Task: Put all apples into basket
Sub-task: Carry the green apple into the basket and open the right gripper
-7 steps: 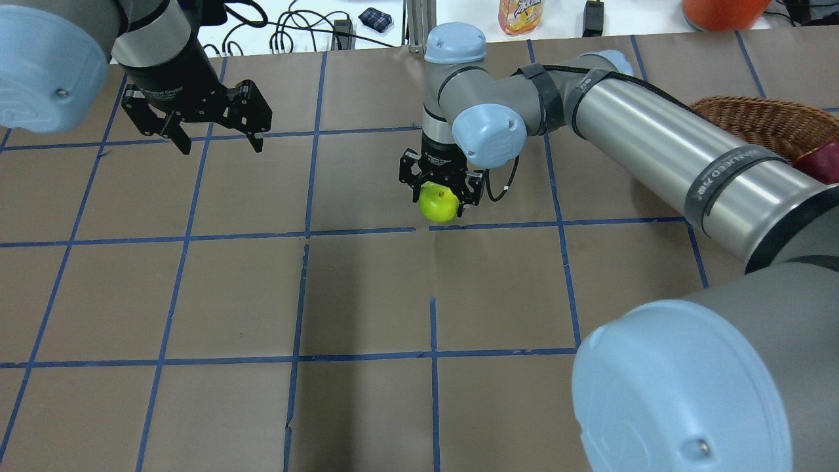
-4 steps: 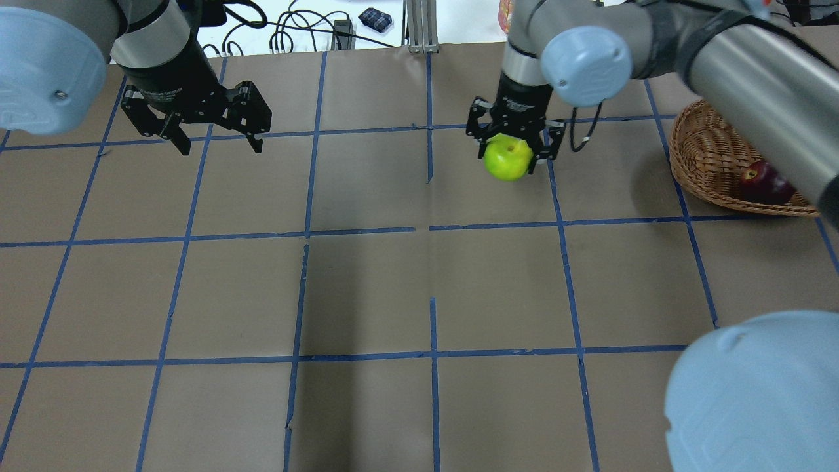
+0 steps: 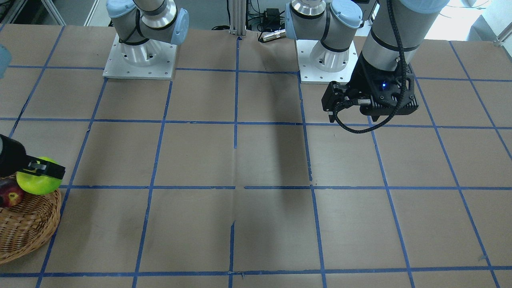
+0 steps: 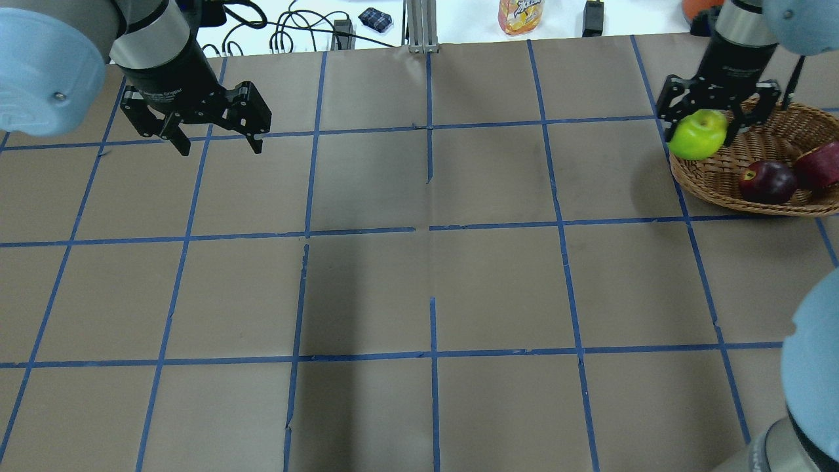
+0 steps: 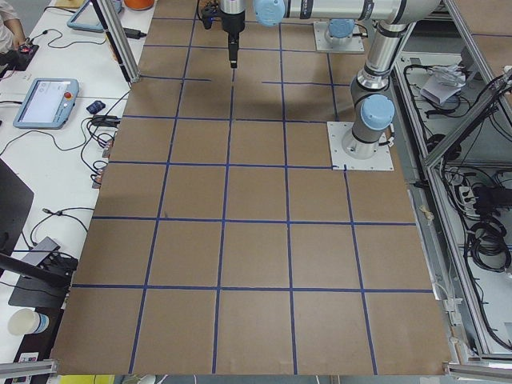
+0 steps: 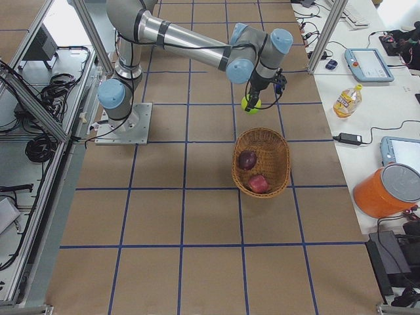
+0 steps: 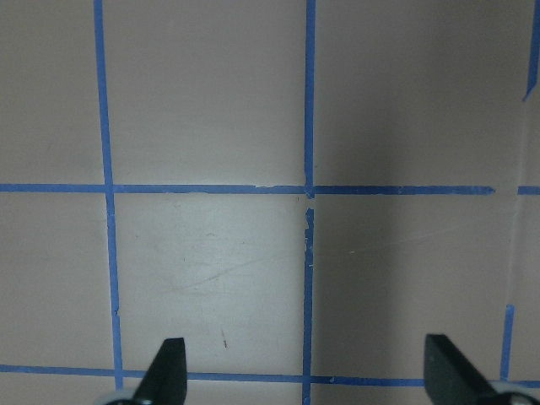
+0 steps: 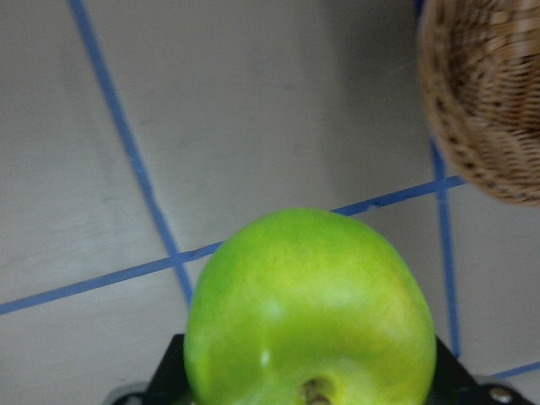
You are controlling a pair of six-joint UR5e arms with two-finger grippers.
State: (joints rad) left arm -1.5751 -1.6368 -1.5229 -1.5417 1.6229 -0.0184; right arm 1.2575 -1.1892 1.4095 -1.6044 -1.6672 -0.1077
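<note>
I see the right gripper (image 4: 700, 131) pinching the yellow-green apple (image 4: 695, 139) in the air just beside the wicker basket (image 4: 721, 176) (under the fruit my wrist view shows the taped table, with the basket off to one side). The maroon apple (image 4: 767, 181) and the red apple (image 4: 819, 165) lie inside the basket. The left gripper (image 4: 221, 148) hangs spread over the table (image 4: 426, 288), well apart. The print on the orange drink bottle (image 4: 520, 16) is too blurred to read.
</note>
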